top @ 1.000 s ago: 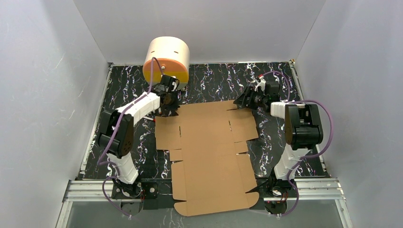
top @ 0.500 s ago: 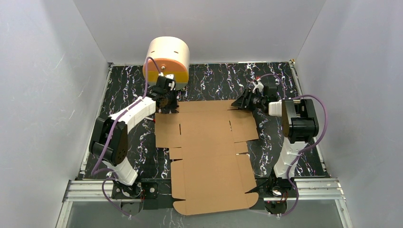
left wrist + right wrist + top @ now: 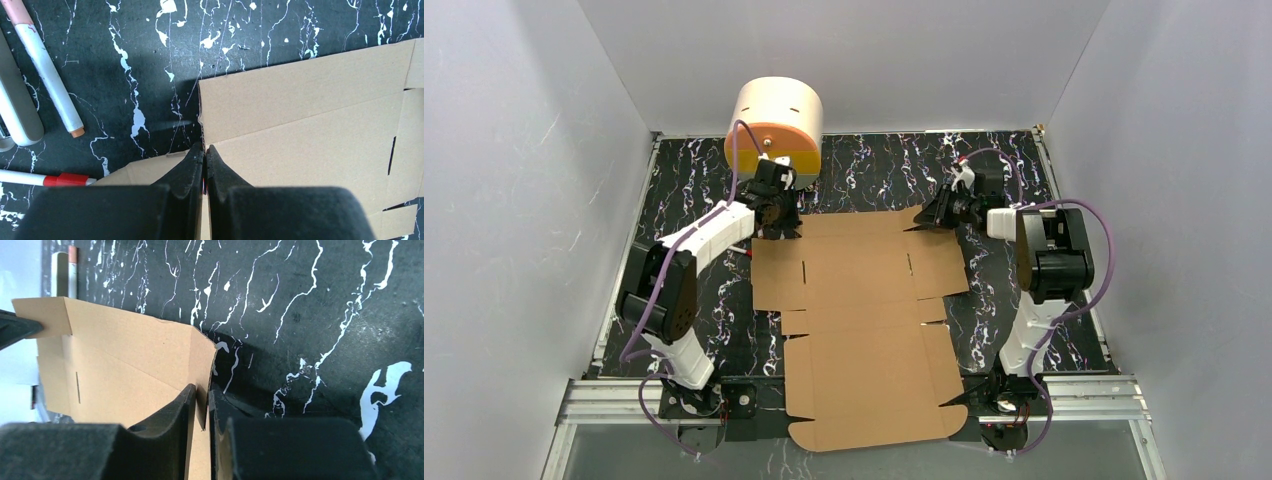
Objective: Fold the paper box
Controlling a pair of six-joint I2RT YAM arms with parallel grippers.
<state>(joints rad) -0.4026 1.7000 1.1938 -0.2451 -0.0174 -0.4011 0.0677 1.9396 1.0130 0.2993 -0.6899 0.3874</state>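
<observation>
The paper box [image 3: 864,310] is a flat brown cardboard sheet with flaps and slots, lying between the two arms. My left gripper [image 3: 782,228] is at its far left corner. In the left wrist view that gripper [image 3: 205,148] is shut, with the edge of the cardboard [image 3: 310,125] pinched between its tips. My right gripper [image 3: 927,218] is at the far right corner. In the right wrist view its jaws [image 3: 201,390] stand narrow around the upturned corner flap [image 3: 200,365], which rises off the table between them.
A cream cylinder with an orange and yellow front [image 3: 774,125] stands at the back, just behind the left gripper. Several marker pens [image 3: 47,65] lie on the black marbled table left of the box's corner. White walls close in three sides.
The right jaws have closed from wide open onto the corner flap. The left arm has risen a little, still shut on the left corner.
</observation>
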